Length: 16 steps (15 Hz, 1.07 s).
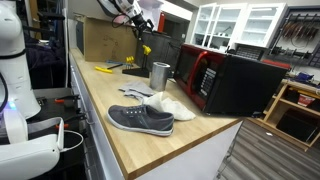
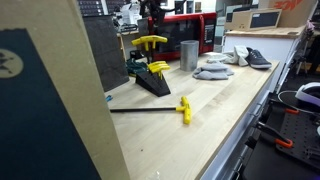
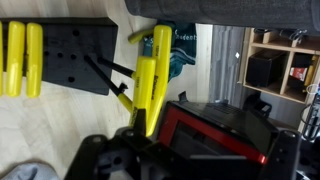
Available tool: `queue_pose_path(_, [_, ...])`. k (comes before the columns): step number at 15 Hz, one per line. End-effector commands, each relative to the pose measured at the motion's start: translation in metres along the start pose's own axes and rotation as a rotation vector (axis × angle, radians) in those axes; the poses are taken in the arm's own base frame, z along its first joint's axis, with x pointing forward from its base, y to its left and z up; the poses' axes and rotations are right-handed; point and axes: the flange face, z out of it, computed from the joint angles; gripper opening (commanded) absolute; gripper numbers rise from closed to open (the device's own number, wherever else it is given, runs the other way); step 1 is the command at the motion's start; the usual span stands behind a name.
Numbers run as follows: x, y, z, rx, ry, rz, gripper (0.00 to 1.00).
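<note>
My gripper (image 3: 138, 140) is open and empty in the air above a black key stand (image 3: 70, 55). In both exterior views the gripper (image 1: 138, 22) (image 2: 150, 22) hangs over the stand (image 1: 133, 68) (image 2: 150, 80). Several yellow handles (image 3: 20, 58) sit in the stand. Another yellow-handled hex key (image 2: 183, 108) lies flat on the wooden bench, apart from the stand.
A red and black microwave (image 1: 225, 80) (image 3: 215, 125) stands at the back. A metal cup (image 1: 160, 74) (image 2: 189, 54), a grey shoe (image 1: 140, 119), white cloth (image 1: 170, 104) and a cardboard box (image 1: 105, 40) stand on the bench (image 1: 190, 140). Shelving (image 1: 295, 105) stands beyond the bench's end.
</note>
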Motion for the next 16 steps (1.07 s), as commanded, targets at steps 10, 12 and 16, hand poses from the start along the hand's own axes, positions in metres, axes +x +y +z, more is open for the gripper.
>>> queue_pose_path(10, [-0.032, 0.03, 0.001, -0.024, -0.053, -0.035, 0.13])
queue_pose_path(12, [-0.032, 0.03, 0.002, -0.018, -0.045, -0.048, 0.01])
queue_pose_path(16, [-0.033, 0.031, 0.004, -0.01, -0.034, -0.069, 0.0])
